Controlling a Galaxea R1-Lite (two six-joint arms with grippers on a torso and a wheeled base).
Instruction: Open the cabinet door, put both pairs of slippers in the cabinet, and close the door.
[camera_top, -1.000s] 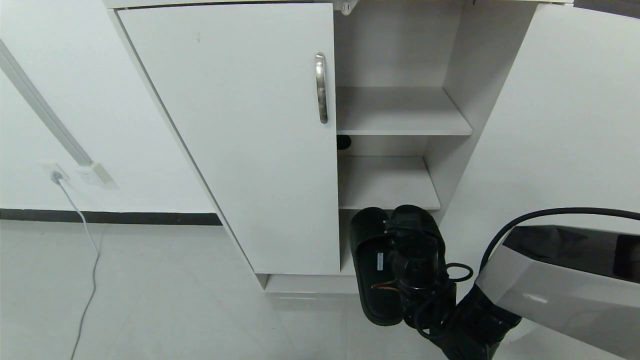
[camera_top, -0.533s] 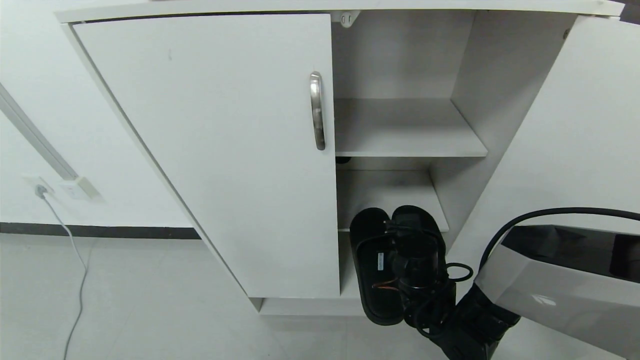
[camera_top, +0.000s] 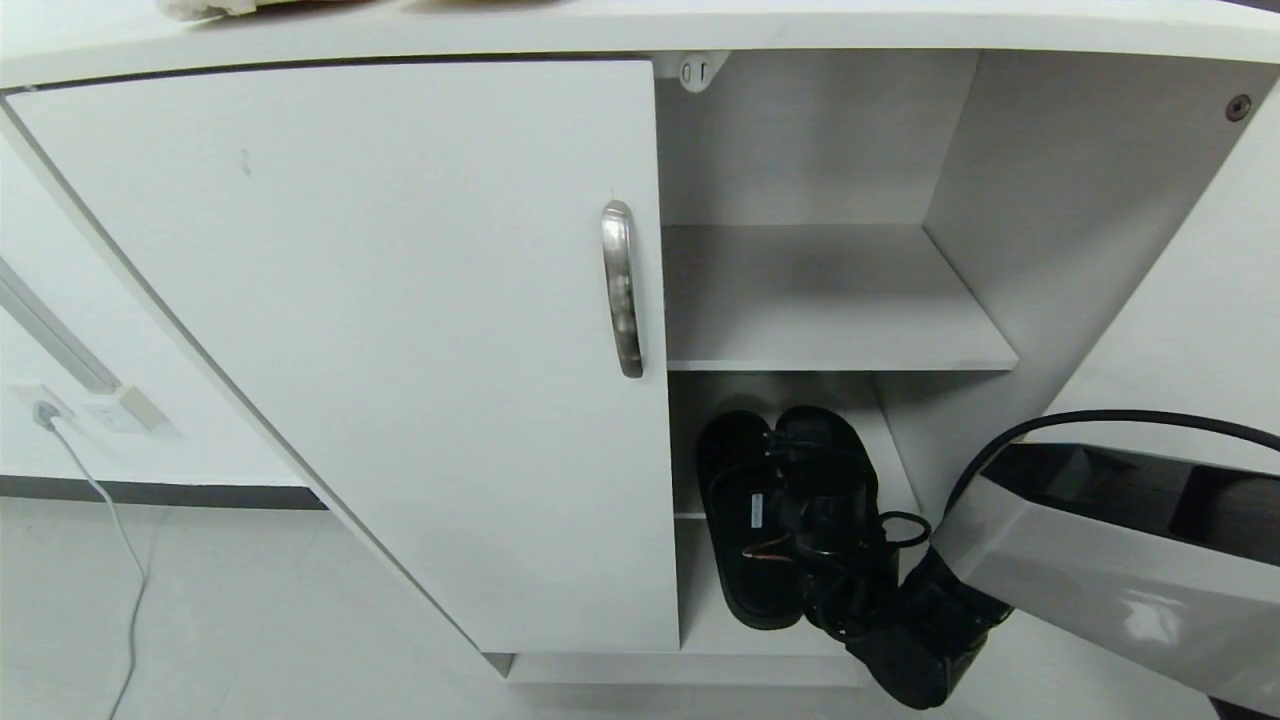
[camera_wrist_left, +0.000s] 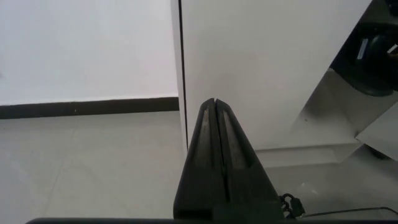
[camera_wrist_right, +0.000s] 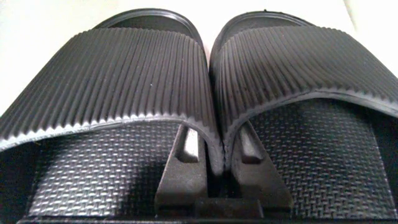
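Note:
A pair of black slippers (camera_top: 765, 520) hangs side by side in front of the white cabinet's (camera_top: 1010, 180) open right half, level with the lower shelf (camera_top: 895, 465). My right gripper (camera_wrist_right: 214, 167) is shut on the slippers, pinching the two inner strap edges (camera_wrist_right: 211, 93) together. The ribbed straps and textured footbeds show close up in the right wrist view. The cabinet's left door (camera_top: 400, 330) is closed, with a metal handle (camera_top: 621, 290). Its right door (camera_top: 1190, 330) stands open. My left gripper (camera_wrist_left: 215, 121) is shut on nothing, low over the floor beside the cabinet.
The upper shelf (camera_top: 830, 310) is bare. A pale object (camera_top: 205, 8) lies on the cabinet top. A wall socket with a cable (camera_top: 45, 412) is at the left, above a dark baseboard (camera_top: 150, 492) and grey floor tiles (camera_wrist_left: 93, 168).
The whole head picture has shifted down and grown, so the camera came closer. Against the cabinet, the held slippers now stand higher, before the lower shelf.

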